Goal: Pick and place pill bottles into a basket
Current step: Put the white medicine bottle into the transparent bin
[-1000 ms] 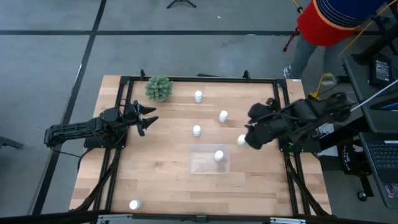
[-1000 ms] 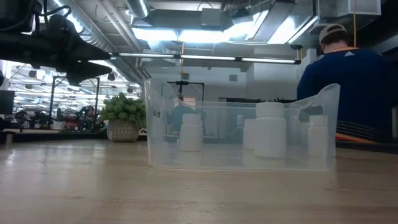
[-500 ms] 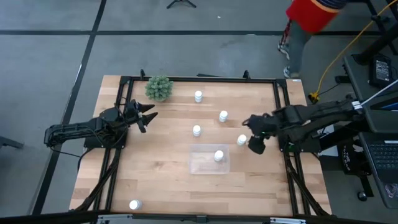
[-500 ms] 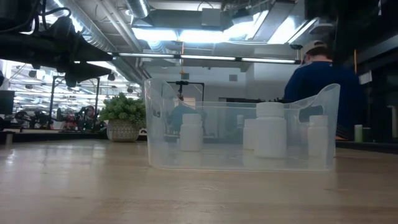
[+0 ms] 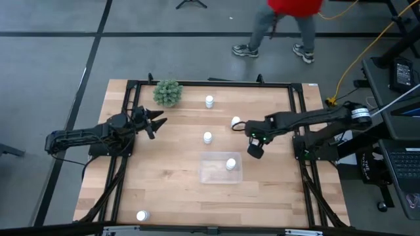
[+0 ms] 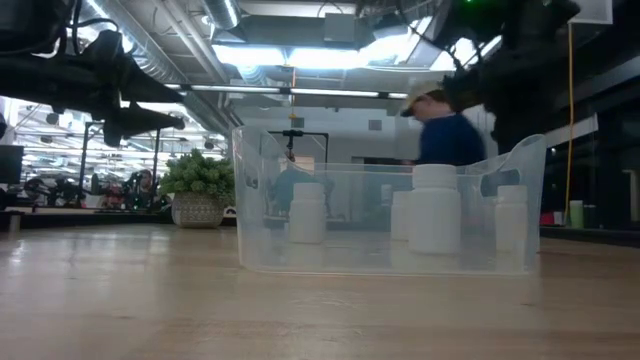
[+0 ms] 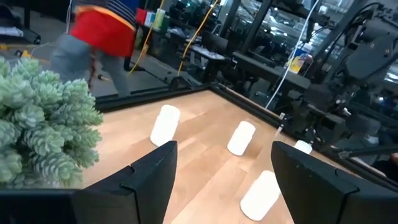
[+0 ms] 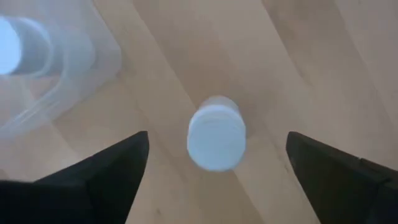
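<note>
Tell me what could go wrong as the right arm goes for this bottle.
The right tool hangs open above an upright pill bottle; an off-centre descent could tip it. The clear basket sits close beside it, so one finger might clip its wall.

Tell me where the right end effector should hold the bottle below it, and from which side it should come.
Grip the bottle on its round side wall just under the cap, coming straight down from above. It stands upright on the table, beside the tray but apart from it, and the open right end effector already has a finger on either side, so a short descent should probably do.
</note>
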Action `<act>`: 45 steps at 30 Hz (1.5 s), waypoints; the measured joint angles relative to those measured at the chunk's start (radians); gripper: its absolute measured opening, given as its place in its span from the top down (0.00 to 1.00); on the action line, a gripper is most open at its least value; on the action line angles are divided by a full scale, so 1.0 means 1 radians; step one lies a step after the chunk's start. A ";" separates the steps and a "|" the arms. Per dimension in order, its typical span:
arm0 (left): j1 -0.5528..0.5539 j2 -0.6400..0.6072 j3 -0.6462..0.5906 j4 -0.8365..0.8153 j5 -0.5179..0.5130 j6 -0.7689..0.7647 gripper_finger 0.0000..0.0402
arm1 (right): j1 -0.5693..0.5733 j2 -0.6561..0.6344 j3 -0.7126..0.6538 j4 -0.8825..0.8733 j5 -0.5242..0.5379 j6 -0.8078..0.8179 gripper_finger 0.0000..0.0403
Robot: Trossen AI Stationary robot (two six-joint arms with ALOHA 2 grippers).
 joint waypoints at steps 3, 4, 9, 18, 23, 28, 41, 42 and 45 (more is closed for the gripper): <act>0.000 0.013 0.000 0.000 0.003 -0.019 0.37 | -0.003 0.048 0.000 -0.009 0.000 -0.022 0.06; 0.000 0.016 0.000 0.000 0.004 -0.024 0.37 | -0.003 0.061 0.000 -0.011 0.000 -0.029 0.06; 0.000 0.025 0.000 0.000 0.005 -0.024 0.37 | -0.003 0.105 0.000 -0.006 0.000 -0.057 0.06; 0.000 0.025 0.000 0.000 0.006 -0.024 0.37 | -0.003 0.117 0.000 -0.002 0.013 -0.069 0.18; 0.000 0.025 0.000 0.000 0.006 -0.024 0.37 | -0.003 0.117 0.000 -0.003 -0.002 -0.067 0.42; 0.000 0.025 0.000 0.000 0.006 -0.020 0.37 | -0.003 0.115 0.002 -0.004 -0.025 -0.069 0.63; 0.000 0.025 0.000 0.000 0.006 -0.005 0.37 | 0.030 0.118 0.408 -0.296 0.053 -0.148 0.63; 0.000 0.025 0.000 0.000 0.006 -0.001 0.37 | 0.037 0.118 0.473 -0.361 0.087 -0.153 0.63; 0.000 0.025 0.000 0.000 0.007 0.003 0.37 | 0.057 0.118 0.680 -0.525 0.177 -0.157 0.63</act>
